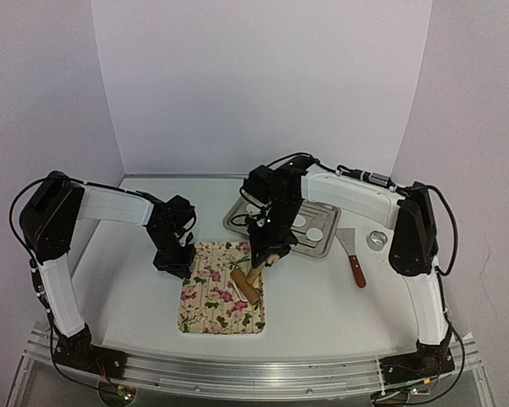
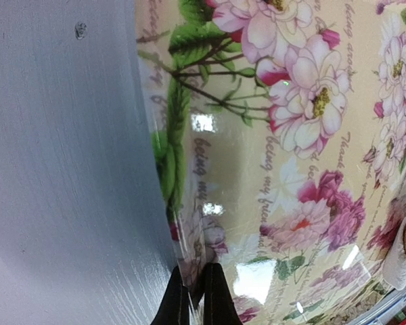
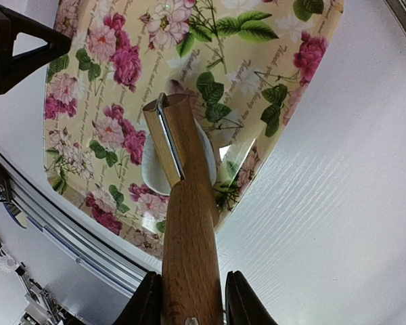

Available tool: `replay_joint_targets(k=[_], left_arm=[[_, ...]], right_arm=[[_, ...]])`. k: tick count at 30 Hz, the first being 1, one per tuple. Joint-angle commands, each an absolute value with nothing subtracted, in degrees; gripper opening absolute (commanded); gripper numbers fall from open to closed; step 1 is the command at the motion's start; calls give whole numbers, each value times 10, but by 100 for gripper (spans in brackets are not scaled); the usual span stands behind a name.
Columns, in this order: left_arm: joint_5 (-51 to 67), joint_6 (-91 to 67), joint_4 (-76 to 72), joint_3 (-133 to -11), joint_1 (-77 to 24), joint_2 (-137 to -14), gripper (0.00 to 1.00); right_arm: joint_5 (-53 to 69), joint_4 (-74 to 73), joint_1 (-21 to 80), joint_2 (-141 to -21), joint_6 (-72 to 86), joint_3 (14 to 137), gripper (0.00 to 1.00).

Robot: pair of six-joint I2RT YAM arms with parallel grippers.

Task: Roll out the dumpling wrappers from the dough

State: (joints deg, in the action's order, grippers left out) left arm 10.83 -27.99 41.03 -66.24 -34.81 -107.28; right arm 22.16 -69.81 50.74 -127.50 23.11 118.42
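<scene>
Your right tool [image 3: 189, 298] is clamped on the near end of the wooden rolling pin [image 3: 186, 223], which sticks straight out ahead of its tips. Under the pin's far end lies a small white piece of dough [image 3: 151, 172], partly hidden, on the flowered mat [image 3: 122, 61]. Your left tool [image 2: 195, 299] is closed tight right at the mat's edge (whether a sliver of mat is caught between the tips, you cannot tell). The round dumpling wrappers [image 1: 299, 220] lie in the metal tray [image 1: 237, 222], beyond the right tool and a little to its right, off the mat.

Expect the dough to be soft, light and probably tacky. It should spread under modest pressure, and it may cling to the pin or tear if you bear down hard. Don't pinch it with the tips; work it through the pin, whose stiff wood gives a firm hold. The glossy mat looks slippery on the bench [image 3: 338, 203], so it likely needs pinning at the edge by the left tool. A rolled wrapper will be floppy, so lift it from under its rim, not by the middle.
</scene>
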Motion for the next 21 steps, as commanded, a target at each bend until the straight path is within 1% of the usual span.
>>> replay_joint_targets(k=[1, 12, 21], left_arm=[[87, -267, 395, -656, -351, -1112, 0], [93, -257, 383, -650, -351, -1119, 0], [92, -256, 378, -643, -351, -1117, 0]], right_arm=[[154, -758, 513, -1357, 267, 1121, 0], [164, -724, 513, -1397, 279, 1079, 0], [160, -712, 514, -1393, 286, 1074, 0]])
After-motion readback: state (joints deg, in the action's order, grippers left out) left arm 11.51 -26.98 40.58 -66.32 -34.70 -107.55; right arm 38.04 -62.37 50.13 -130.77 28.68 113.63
